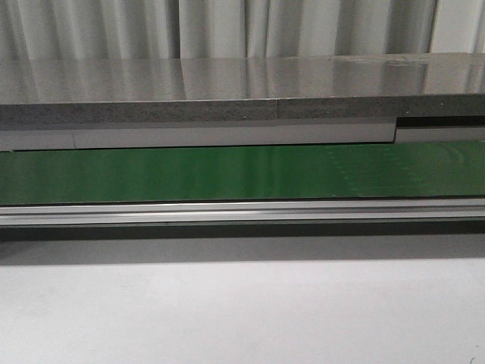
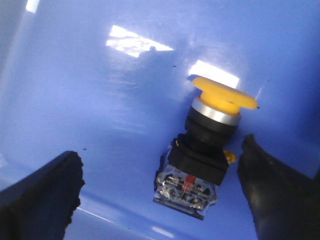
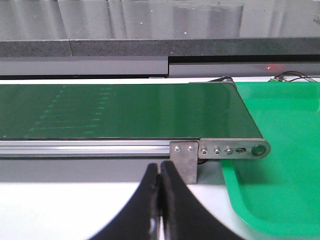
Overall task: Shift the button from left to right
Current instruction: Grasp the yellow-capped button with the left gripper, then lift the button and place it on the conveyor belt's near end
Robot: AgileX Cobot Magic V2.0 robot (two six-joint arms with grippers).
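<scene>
The button (image 2: pixel 207 145) lies on its side on a blue surface (image 2: pixel 100 115) in the left wrist view. It has a round yellow cap, a silver ring, a black body and a clear base with a red mark. My left gripper (image 2: pixel 160 187) is open, its black fingers (image 2: pixel 45 192) on either side of the button's base, apart from it. My right gripper (image 3: pixel 160 172) is shut and empty above the white table, in front of the conveyor's end. Neither gripper nor the button shows in the front view.
A green conveyor belt (image 1: pixel 242 173) with an aluminium rail (image 1: pixel 242 211) runs across the front view, with a grey ledge (image 1: pixel 227 98) behind. A green tray (image 3: pixel 280 165) sits at the belt's end bracket (image 3: pixel 220 150) in the right wrist view.
</scene>
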